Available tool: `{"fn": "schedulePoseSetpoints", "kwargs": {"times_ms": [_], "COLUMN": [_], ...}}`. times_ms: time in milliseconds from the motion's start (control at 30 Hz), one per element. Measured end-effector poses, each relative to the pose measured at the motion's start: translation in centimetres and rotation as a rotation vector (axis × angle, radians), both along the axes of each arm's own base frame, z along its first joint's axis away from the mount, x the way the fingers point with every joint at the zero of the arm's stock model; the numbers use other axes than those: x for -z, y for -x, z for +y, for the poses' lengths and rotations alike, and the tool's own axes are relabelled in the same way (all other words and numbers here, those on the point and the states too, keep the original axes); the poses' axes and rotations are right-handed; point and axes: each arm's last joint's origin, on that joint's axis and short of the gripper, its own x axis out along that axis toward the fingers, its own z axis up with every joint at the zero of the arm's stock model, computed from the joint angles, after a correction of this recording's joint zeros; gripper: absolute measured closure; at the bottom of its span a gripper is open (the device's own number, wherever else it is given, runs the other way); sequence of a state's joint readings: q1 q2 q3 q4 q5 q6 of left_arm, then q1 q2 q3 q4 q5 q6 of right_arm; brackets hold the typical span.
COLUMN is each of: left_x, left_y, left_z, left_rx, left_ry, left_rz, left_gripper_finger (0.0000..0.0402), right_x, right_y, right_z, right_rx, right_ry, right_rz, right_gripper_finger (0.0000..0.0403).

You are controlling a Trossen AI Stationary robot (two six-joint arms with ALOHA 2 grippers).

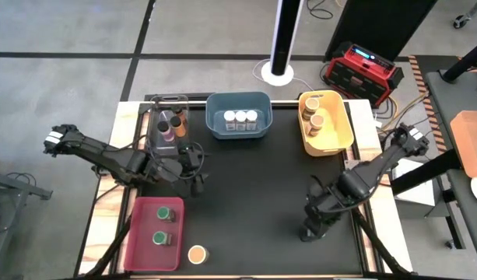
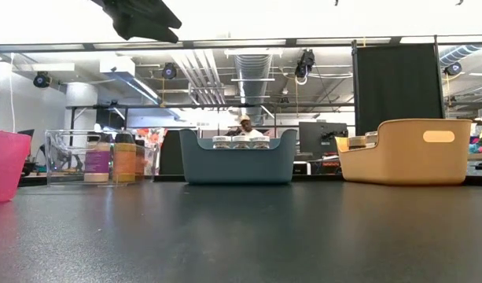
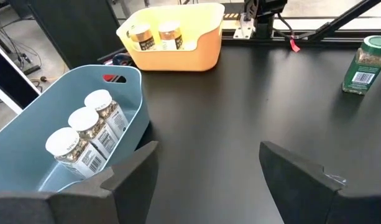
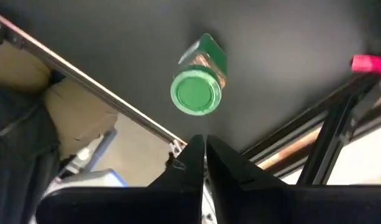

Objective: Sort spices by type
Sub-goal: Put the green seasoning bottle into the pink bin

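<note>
My right pincer (image 4: 202, 146) hangs closed above a green-lid spice jar (image 4: 198, 78).
The jar stands upright on the black table (image 1: 254, 194), near its right edge; my left pincer (image 3: 206, 165) is open, empty.

No readable text anywhere. Barcode labels on three white-lidded jars (image 3: 84, 134) in blue bin (image 3: 125, 87), lettering illegible. Barcode on green-lidded jar (image 3: 365, 65) on table, unreadable. Printed labels on jars (image 3: 156, 36) in yellow bin (image 3: 202, 46), too blurred. Purple label on jar (image 2: 97, 163) in clear bin (image 2: 64, 157), unreadable.
</note>
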State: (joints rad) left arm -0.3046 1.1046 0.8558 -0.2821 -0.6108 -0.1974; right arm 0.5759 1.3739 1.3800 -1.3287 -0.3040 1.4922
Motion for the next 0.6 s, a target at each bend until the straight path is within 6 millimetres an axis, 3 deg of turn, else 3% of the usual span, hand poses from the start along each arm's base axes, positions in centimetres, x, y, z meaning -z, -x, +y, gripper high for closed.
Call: {"fn": "schedulePoseSetpoints", "kwargs": {"times_ms": [367,600], "left_x": [0.0,0.0], "left_y": [0.0,0.0], "left_z": [0.0,0.0], "left_rx": [-0.003,0.007], "left_ry": [-0.007,-0.029], "left_rz": [-0.002,0.005], "left_gripper_finger": [0.0141,0.0141], "right_x": [0.6,1.8], "right_y": [0.4,-0.3], "right_z": [1.3,1.9], "right_rx": [0.056,0.047], "right_ry": [0.076,0.1], "right_rz": [0.009,0.049], "right_gripper_finger": [0.0381,0.0285]}}
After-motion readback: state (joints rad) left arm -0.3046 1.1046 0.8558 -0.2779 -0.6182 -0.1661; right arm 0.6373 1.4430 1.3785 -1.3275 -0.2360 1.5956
